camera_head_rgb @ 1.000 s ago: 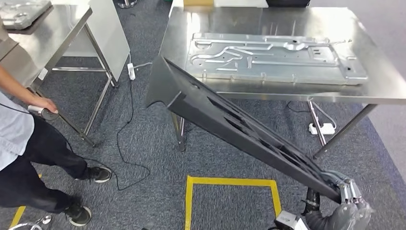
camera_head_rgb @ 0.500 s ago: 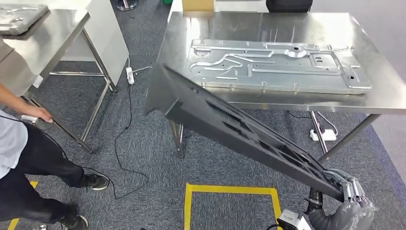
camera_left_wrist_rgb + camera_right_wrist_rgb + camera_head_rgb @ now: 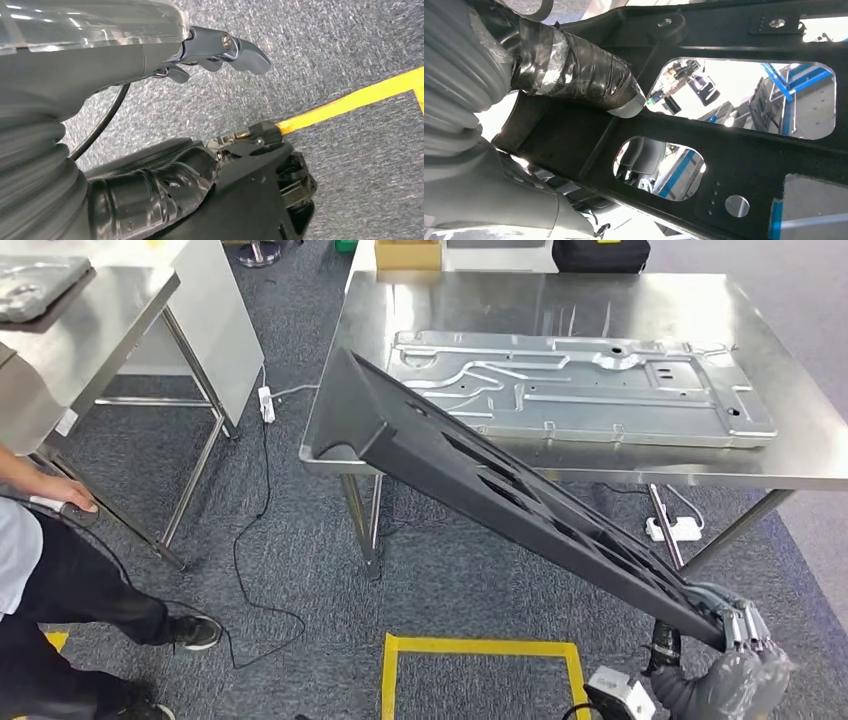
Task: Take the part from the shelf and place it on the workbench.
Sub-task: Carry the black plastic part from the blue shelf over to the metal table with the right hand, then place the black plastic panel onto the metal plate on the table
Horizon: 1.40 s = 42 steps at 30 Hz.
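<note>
1. One long black part (image 3: 500, 490) runs on a diagonal in the head view, its long axis going from the right hand (image 3: 745, 640) at the lower right up to a broad flared end at the upper left; that far end points toward the near left corner of the workbench (image 3: 800, 455) and overlaps its front edge in the picture. Whether it touches the bench cannot be told.
2. The right hand grasps the part's low, narrow end, silver fingers wrapped over the edge, with the ribbed wrist cover below it.
3. The right wrist view adds what the head view hides: a taped thumb (image 3: 589, 75) pressed on the part's inner face beside rounded cut-outs and small holes.
4. The left hand (image 3: 210, 47) hangs over grey carpet (image 3: 325, 60) near a yellow floor line (image 3: 350, 100), fingers loosely curled and holding nothing.
5. A stamped metal panel (image 3: 580, 385) lies flat on the workbench.
6. A person (image 3: 60, 560) stands at the left beside another steel table (image 3: 90, 330).
</note>
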Tool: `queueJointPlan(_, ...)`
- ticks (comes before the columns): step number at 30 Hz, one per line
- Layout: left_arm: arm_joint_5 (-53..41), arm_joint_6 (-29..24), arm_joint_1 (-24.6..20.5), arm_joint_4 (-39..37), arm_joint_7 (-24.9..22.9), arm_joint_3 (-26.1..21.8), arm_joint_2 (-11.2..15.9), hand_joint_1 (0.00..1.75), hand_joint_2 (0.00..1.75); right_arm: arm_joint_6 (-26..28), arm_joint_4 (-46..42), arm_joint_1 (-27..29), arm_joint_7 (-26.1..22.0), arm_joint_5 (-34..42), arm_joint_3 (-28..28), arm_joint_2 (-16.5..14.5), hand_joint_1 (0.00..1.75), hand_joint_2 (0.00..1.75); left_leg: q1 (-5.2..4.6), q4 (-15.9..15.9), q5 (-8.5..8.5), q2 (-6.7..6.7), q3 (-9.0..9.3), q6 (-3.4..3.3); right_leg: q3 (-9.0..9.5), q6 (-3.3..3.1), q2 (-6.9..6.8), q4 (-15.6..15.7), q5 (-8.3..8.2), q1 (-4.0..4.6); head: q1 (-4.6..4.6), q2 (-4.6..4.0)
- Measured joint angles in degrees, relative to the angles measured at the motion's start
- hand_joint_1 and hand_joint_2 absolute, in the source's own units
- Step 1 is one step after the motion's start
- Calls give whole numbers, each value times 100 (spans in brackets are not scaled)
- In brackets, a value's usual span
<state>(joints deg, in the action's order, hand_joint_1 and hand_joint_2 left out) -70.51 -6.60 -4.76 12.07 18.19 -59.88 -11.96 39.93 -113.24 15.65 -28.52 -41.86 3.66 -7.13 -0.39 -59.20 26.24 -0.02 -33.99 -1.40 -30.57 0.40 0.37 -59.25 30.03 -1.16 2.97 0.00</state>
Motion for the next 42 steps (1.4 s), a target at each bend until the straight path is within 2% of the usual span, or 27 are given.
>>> queueJointPlan(2,-8,3,9,0,1,5,-2,0,175,0,5,-18,30,-3,7,35,175,175,8,55,-3,-6,42,-46,37,54,-7,8,23,-5,0,0)
queueJointPlan(4,-27,8,18,0,0,15,-6,0,175,0,8,-38,62,-1,22,83,175,175,36,139,-5,-7,130,-116,-34,97,-17,-226,154,-5,9,0)
queueJointPlan(5,-37,9,17,0,0,22,-11,0,175,0,10,-41,76,2,31,107,175,175,43,163,7,-5,173,-145,-179,104,-20,-519,280,-12,13,0)
queueJointPlan(7,-52,13,12,0,-1,38,-16,0,175,0,22,-37,98,14,48,148,175,175,40,168,65,-3,236,-183,-626,120,-21,-1251,533,-11,17,0)
queueJointPlan(8,-57,14,13,0,-3,44,-17,0,175,0,32,-30,107,21,58,168,175,175,37,166,103,-4,275,-186,-810,127,-21,-1485,544,-12,18,0)
queueJointPlan(9,-63,16,17,0,-4,49,-17,0,175,0,42,-23,113,31,68,183,175,175,35,164,145,-8,324,-184,-907,130,-21,-1526,441,-12,17,0)
queueJointPlan(10,-71,19,21,0,-6,54,-19,0,175,0,49,-18,116,41,76,196,175,175,35,162,193,-12,388,-175,-894,125,-22,-1349,225,-12,18,0)
queueJointPlan(12,-85,24,32,-1,-9,73,-30,0,175,0,54,-15,118,59,87,222,175,175,30,161,305,-19,523,-138,-673,92,-24,-663,-273,-2,18,0)
queueJointPlan(13,-92,25,30,-3,-13,82,-38,0,175,0,54,-14,118,64,91,232,175,175,20,151,358,-25,564,-107,-549,68,-26,-354,-399,11,21,0)
queueJointPlan(14,-96,26,25,-4,-17,90,-45,0,175,0,55,-12,118,67,94,240,175,175,13,148,397,-27,584,-76,-471,44,-27,-176,-437,27,20,0)
queueJointPlan(16,-98,26,7,-7,-24,98,-51,0,175,0,55,-4,120,69,104,248,175,175,5,163,439,-27,598,-18,-416,-9,-18,-79,-365,47,17,0)
queueJointPlan(18,-98,26,-6,-7,-30,105,-50,0,175,0,55,3,125,69,122,255,175,175,6,151,498,-19,631,39,-364,-65,-8,-36,-339,21,10,0)
queueJointPlan(20,-98,27,-13,-7,-33,110,-49,0,175,0,54,-1,127,68,132,260,175,175,19,-280,705,-17,443,98,-269,-123,-19,25,-303,-7,-6,0)
queueJointPlan(22,-98,28,-6,-7,-33,112,-50,0,175,0,54,-6,129,68,133,260,175,175,48,-1095,958,-17,-42,142,-197,-164,-33,39,-244,-4,-19,0)
queueJointPlan(23,-98,28,4,-7,-34,113,-50,0,175,0,55,-6,131,68,133,260,175,175,61,-1410,991,-16,-275,159,-163,-171,-32,39,-211,-1,-18,0)
queueJointPlan(24,-99,29,16,-7,-34,114,-50,0,175,0,55,-6,133,68,133,261,175,175,72,-1521,898,-16,-421,169,-117,-170,-25,39,-173,0,-20,0)
queueJointPlan(25,-99,30,27,-7,-35,114,-50,0,175,0,55,-6,137,68,133,261,175,175,81,-1415,694,-16,-465,171,-62,-163,-16,39,-132,-1,-19,0)
queueJointPlan(27,-100,31,38,-7,-35,116,-50,0,175,0,55,-10,146,70,133,265,175,175,89,-716,142,-16,-289,137,55,-135,-1,42,-40,-4,-17,0)
queueJointPlan(28,-100,32,37,-7,-34,116,-50,0,175,0,57,-16,150,72,133,267,175,175,77,-385,-26,-16,-167,110,96,-105,3,38,5,4,-16,0)
queueJointPlan(29,-100,34,28,-7,-33,118,-50,0,175,0,58,-22,154,73,133,272,175,175,62,-159,-90,-14,-76,78,118,-73,6,38,42,8,-17,0)
queueJointPlan(31,-101,40,9,-7,-31,121,-50,0,175,0,63,-35,161,76,134,280,175,175,23,-26,-18,-12,-4,18,140,1,6,59,84,9,-19,0)
queueJointPlan(34,-105,44,15,-7,-33,124,-50,0,175,0,70,-49,167,91,139,309,175,175,51,114,1,-15,111,-85,149,87,-17,-36,180,2,-12,0)
queueJointPlan(36,-107,46,15,-7,-35,126,-50,0,175,0,78,-56,173,108,145,333,175,175,62,182,24,-7,207,-148,-143,109,-24,-607,417,-6,1,0)
queueJointPlan(38,-107,52,9,-7,-35,127,-50,0,175,0,95,-57,185,126,154,344,175,175,57,187,87,-4,277,-185,-642,127,-24,-1354,620,-10,5,0)
queueJointPlan(39,-107,56,13,-7,-35,128,-50,0,175,0,108,-55,192,134,159,349,175,175,54,186,129,-8,325,-188,-821,134,-25,-1535,571,-14,4,0)
queueJointPlan(40,-107,59,18,-7,-35,128,-50,0,175,0,121,-55,198,143,164,356,175,175,53,184,177,-13,384,-182,-904,137,-26,-1513,407,-16,5,0)
queueJointPlan(42,-107,64,29,-7,-35,128,-51,0,175,0,134,-57,204,155,168,372,175,175,55,178,293,-24,531,-152,-777,120,-31,-893,-158,-16,7,0)
